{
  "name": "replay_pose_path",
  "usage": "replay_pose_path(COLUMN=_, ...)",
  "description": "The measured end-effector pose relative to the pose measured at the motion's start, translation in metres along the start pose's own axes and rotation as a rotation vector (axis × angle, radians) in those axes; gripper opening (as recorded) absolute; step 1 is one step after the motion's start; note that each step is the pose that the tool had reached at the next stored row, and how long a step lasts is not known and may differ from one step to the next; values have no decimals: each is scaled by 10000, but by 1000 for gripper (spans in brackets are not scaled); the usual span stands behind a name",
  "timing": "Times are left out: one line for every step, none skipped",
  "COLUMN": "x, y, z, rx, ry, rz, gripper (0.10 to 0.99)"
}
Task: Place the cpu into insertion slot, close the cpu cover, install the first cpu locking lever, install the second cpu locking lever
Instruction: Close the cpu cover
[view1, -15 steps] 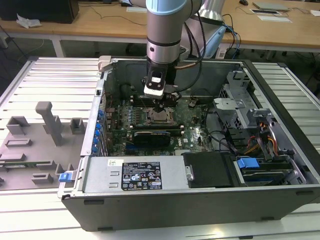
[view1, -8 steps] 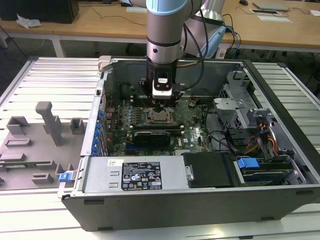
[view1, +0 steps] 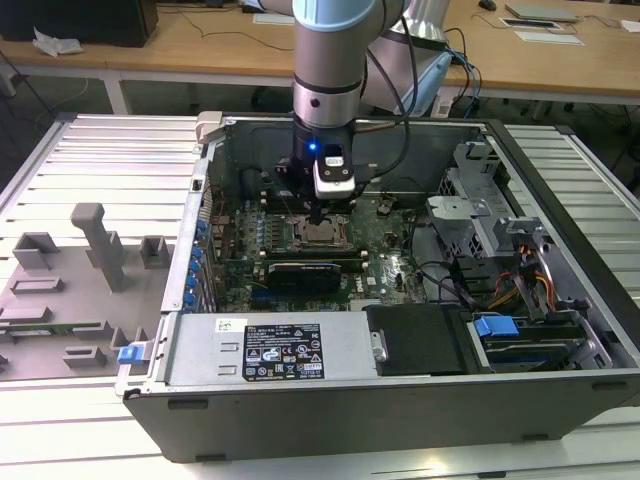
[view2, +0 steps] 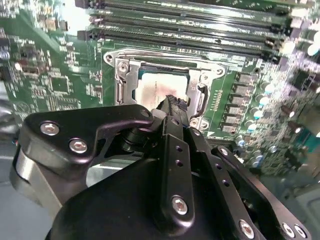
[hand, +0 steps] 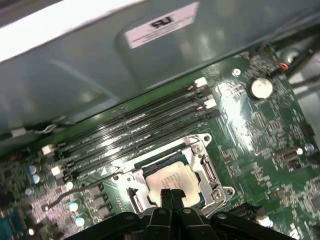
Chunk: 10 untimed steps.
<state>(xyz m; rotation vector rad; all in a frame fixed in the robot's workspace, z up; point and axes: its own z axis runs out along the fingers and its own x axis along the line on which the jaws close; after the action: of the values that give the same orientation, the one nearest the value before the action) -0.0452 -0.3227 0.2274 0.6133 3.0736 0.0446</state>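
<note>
The cpu (hand: 172, 176) lies flat in the insertion slot (hand: 150, 199) on the green board, its pale metal top showing. The silvery cpu cover (hand: 196, 146) appears to lie down around it, framing the chip through its window. My gripper (hand: 172, 194) hangs right over the near edge of the chip, fingers shut together with nothing between them. A thin wire locking lever (hand: 75, 191) sticks out sideways from the socket. In the second wrist view the cpu (view2: 157, 89) and cover (view2: 122, 75) lie just past my gripper (view2: 175, 102). In the exterior view my gripper (view1: 318, 213) stands over the insertion slot (view1: 318, 236).
Long black memory slots (hand: 140, 120) run beside the socket. A black card (view1: 305, 272) lies across the board in front of the socket. The open computer case (view1: 200, 250) walls the board in, with a drive cage (view1: 470, 225) and cables at the exterior view's right.
</note>
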Motion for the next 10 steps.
replay_pose_path(x=0, y=0, z=2, rx=0, ry=8, rz=-250, gripper=106)
replay_pose_path(x=0, y=0, z=4, rx=0, ry=12, rz=-408, gripper=106)
replay_pose_path(x=0, y=0, z=8, rx=-1, ry=23, rz=-769, gripper=106)
replay_pose_path(x=0, y=0, z=11, rx=-1, ry=30, rz=-1021, gripper=106)
replay_pose_path(x=0, y=0, z=13, rx=-1, ry=35, rz=-1171, gripper=106)
replay_pose_path(x=0, y=0, z=15, rx=-2, ry=39, rz=-1328, gripper=106)
replay_pose_path(x=0, y=0, z=17, rx=-2, ry=43, rz=-1494, gripper=106)
replay_pose_path(x=0, y=0, z=21, rx=-2, ry=51, rz=-1738, gripper=106)
replay_pose_path(x=0, y=-1, z=27, rx=-3, ry=61, rz=-2094, gripper=106)
replay_pose_path(x=0, y=-1, z=30, rx=-3, ry=68, rz=-2303, gripper=106)
